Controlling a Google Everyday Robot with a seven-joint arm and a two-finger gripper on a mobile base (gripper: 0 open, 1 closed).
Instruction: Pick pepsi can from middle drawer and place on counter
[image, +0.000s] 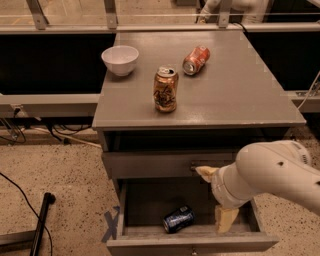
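Note:
The pepsi can (178, 218) lies on its side on the board bottom of the open middle drawer (192, 245), left of centre. My gripper (215, 196) is over the drawer's right half, just right of the can and not touching it. Its two pale fingers are spread wide: one (206, 173) is up by the closed drawer front above, the other (226, 220) is down inside the drawer. The white arm comes in from the right. The grey counter (235, 95) is the cabinet's top.
On the counter stand a gold-brown can (165, 89) upright near the front, an orange-red can (196, 60) on its side further back, and a white bowl (120, 59) at the back left. A dark pole (41, 220) and cables lie on the floor at left.

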